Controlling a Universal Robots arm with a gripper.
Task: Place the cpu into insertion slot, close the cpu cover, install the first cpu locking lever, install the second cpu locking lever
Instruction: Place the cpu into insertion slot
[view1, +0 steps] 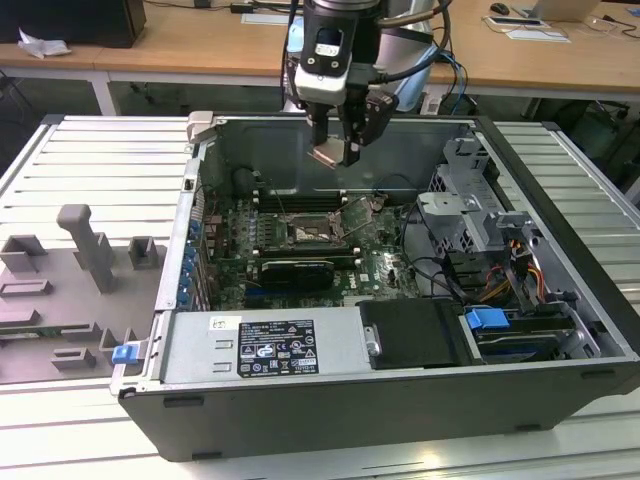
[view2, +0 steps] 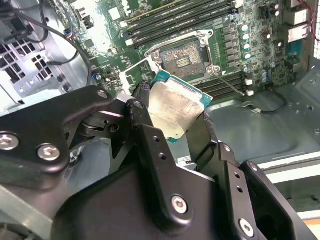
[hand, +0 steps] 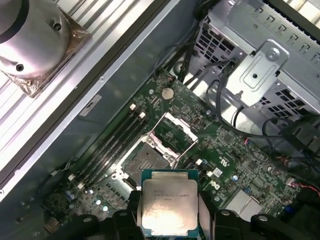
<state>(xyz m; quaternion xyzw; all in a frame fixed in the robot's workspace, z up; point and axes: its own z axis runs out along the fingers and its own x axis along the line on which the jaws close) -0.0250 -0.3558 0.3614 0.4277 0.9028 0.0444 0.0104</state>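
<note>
My gripper (view1: 335, 150) hangs above the open computer case, shut on the cpu (view1: 325, 155), a small flat square chip with a pale metal top. In both wrist views the cpu (view2: 172, 110) (hand: 167, 202) sits between the two black fingers (view2: 145, 130) (hand: 220, 222), clear of the board. The insertion slot (view1: 305, 232) (view2: 182, 57) (hand: 142, 161) lies bare on the green motherboard below. Its cpu cover (hand: 176, 131), a thin silver frame, stands swung open beside the slot, toward the exterior view's right (view1: 362, 213).
Long black memory slots (view1: 300, 198) run behind the socket and a black graphics card (view1: 295, 272) lies in front of it. A metal drive cage (view1: 470, 210) with cables fills the case's right side. A power supply (view1: 265, 345) is at the front. A grey fixture plate (view1: 70, 280) lies outside on the left.
</note>
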